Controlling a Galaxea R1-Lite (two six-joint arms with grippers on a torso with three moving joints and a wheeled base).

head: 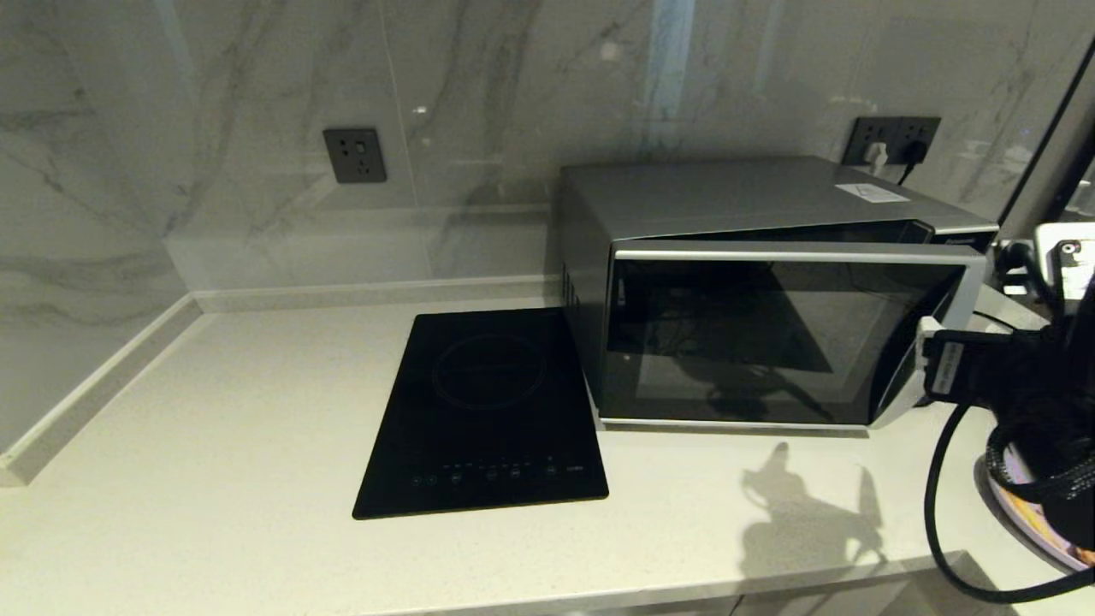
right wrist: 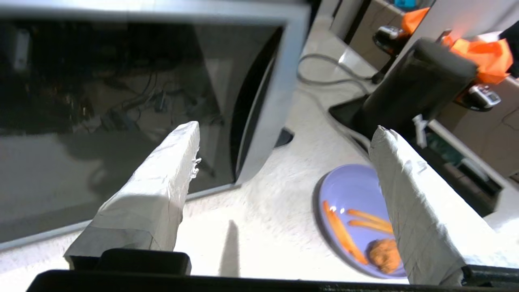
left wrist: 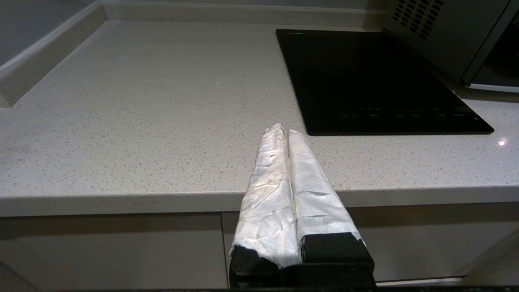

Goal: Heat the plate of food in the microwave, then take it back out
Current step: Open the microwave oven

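The microwave (head: 770,282) stands on the counter at the right, its dark glass door (right wrist: 121,101) a little ajar, the right edge swung out from the body. My right arm (head: 992,368) is beside that door edge. My right gripper (right wrist: 284,132) is open, its wrapped fingers (right wrist: 162,190) spread wide with nothing between them. The plate of food (right wrist: 348,194), lavender with orange sticks and a brown crumbly piece, lies on the counter to the right of the microwave, partly under my arm (head: 1039,524). My left gripper (left wrist: 284,130) is shut and empty, in front of the counter's front edge.
A black glass cooktop (head: 488,411) lies flat just left of the microwave. A black cable (head: 941,513) loops from my right arm over the counter edge. Wall sockets (head: 353,155) sit on the marble backsplash. Bare counter (left wrist: 142,101) stretches to the left corner.
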